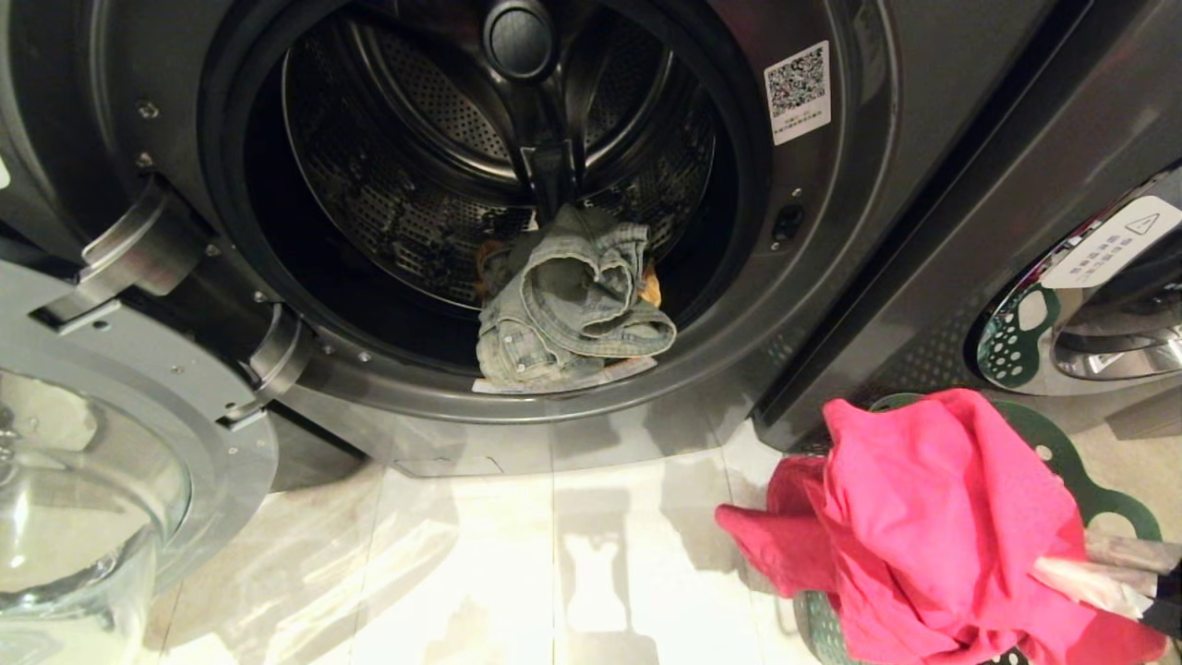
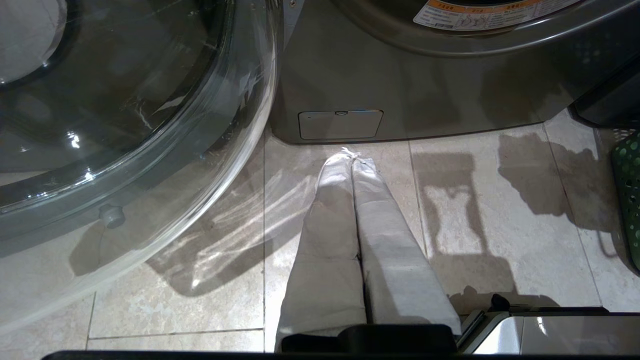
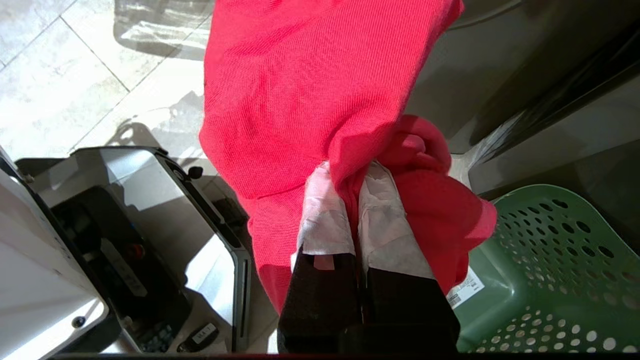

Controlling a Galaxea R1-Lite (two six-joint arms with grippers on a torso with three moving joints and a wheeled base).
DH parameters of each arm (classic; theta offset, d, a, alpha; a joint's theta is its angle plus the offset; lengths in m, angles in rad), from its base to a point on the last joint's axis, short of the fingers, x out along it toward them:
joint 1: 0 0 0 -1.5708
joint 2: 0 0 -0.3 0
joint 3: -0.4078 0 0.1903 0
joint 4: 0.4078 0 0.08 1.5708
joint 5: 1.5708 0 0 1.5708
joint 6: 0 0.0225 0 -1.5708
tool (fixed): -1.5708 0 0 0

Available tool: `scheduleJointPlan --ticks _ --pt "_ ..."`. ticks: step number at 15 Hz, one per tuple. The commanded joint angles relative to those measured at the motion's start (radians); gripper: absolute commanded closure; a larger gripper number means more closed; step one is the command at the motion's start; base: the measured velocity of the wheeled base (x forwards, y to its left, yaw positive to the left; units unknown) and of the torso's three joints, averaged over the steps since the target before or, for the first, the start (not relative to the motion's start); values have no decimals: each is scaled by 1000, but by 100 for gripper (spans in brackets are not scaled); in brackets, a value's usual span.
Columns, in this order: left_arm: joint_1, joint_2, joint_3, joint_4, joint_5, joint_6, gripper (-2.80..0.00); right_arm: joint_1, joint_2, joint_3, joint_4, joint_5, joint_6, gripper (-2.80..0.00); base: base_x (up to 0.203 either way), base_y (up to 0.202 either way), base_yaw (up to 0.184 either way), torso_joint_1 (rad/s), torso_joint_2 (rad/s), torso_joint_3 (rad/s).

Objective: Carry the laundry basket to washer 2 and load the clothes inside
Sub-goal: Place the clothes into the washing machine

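The dark grey washer (image 1: 831,277) stands right in front of me with its round opening uncovered. A faded grey-green denim piece (image 1: 563,305) lies at the drum's front lip, and a bit of yellow garment (image 1: 652,286) peeks out behind it. At the lower right, my right gripper (image 1: 1053,568) (image 3: 350,175) is shut on the pink-red garment (image 1: 933,517) (image 3: 300,90), which hangs bunched above the green laundry basket (image 1: 1099,499) (image 3: 550,240). My left gripper (image 2: 350,156) is shut and empty, low over the floor tiles before the washer's base.
The washer's glass door (image 1: 111,443) (image 2: 125,125) is swung open on the left. A neighbouring washer (image 1: 1090,323) with a chrome-ringed door stands at the right, behind the basket. My own base (image 3: 125,240) sits beside the basket. Pale floor tiles (image 1: 554,563) lie between me and the washer.
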Motion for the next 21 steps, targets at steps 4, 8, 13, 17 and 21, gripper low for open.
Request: scheduleJointPlan --ticks 4,8,13,17,21 --pt "0 2 6 0 1 0 0 -1 2 54 -12 1 -10 0 0 0 0 0 0 0" --pt "-1 2 6 0 1 0 0 -8 33 105 -145 1 -46 0 0 0 0 0 0 0" --pt "-1 2 6 0 -1 2 0 -10 36 112 -148 1 -37 0 0 0 0 0 0 0" --pt "-1 2 6 0 1 2 0 -10 37 108 -150 1 -37 0 0 -5 146 2 3 3" --pt "0 2 6 0 1 0 0 -31 37 110 -150 -26 -30 0 2 -7 178 3 3 1"
